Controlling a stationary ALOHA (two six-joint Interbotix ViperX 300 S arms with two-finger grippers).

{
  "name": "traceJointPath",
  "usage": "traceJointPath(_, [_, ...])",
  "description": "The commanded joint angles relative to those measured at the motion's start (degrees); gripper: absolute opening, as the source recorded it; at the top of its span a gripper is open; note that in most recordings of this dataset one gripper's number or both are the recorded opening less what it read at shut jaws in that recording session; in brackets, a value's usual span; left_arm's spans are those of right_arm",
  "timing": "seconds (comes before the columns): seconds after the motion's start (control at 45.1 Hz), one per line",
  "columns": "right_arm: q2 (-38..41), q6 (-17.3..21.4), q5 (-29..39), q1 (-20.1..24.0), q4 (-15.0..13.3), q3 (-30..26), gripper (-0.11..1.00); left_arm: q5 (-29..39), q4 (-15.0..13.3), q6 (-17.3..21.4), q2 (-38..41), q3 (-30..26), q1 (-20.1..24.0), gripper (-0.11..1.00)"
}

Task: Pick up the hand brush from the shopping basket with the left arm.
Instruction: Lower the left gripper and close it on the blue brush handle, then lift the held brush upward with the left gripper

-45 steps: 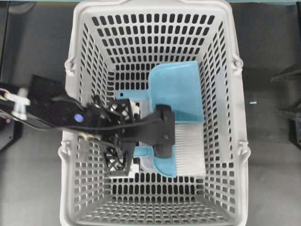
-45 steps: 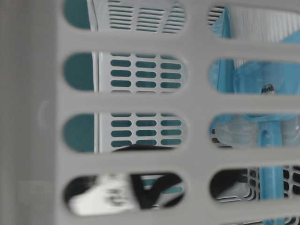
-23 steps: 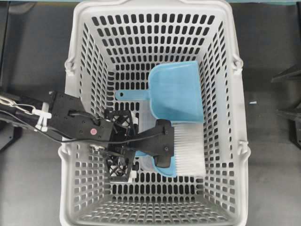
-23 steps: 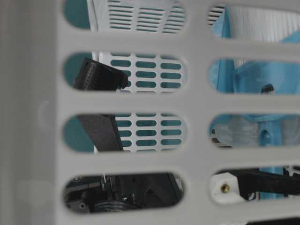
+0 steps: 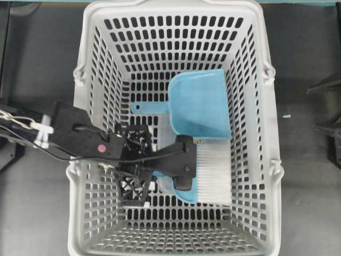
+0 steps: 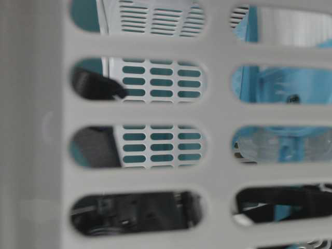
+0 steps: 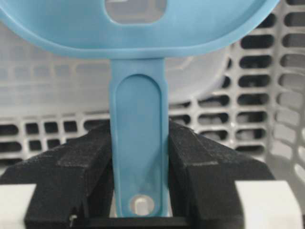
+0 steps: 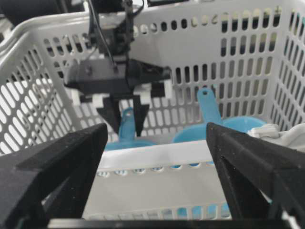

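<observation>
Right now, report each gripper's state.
Left gripper: closed on the hand brush handle.
Right gripper: open, holding nothing.

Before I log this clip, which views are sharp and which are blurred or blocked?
Overhead: sharp, evenly lit, shopping basket clear, hand brush partly hidden by the left gripper. Table-level: basket wall fills the frame out of focus, contents smeared. Left wrist: brush handle close and soft between the left gripper fingers. Right wrist: own right gripper fingers blurred, basket beyond fairly sharp.
</observation>
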Motion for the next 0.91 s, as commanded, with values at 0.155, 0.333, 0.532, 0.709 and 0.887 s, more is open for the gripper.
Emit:
traceJointPath(0.155, [0.4, 0.1, -1.0, 0.1, 0.2, 0.1, 0.79, 3.5, 0.2, 0.4, -6.2, -3.6, -0.3, 0.26])
traceJointPath(0.333, [0.4, 0.0, -1.8, 0.2, 0.2, 0.2, 0.79, 14.3, 0.3, 0.4, -10.0, -12.0, 0.1, 0.26])
traceJointPath(0.532, [0.4, 0.1, -1.8, 0.1, 0.2, 0.4, 0.79, 23.6, 0.3, 0.4, -14.2, -23.0, 1.5, 0.26])
traceJointPath(0.709, [0.4, 0.1, -2.0, 0.2, 0.2, 0.5, 0.79, 23.7, 0.3, 1.0, -15.1, -24.9, 1.7, 0.26])
traceJointPath(0.887, [0.4, 0.1, -2.0, 0.1, 0.3, 0.5, 0.79, 22.5, 0.3, 1.7, -14.9, -25.3, 2.0, 0.26])
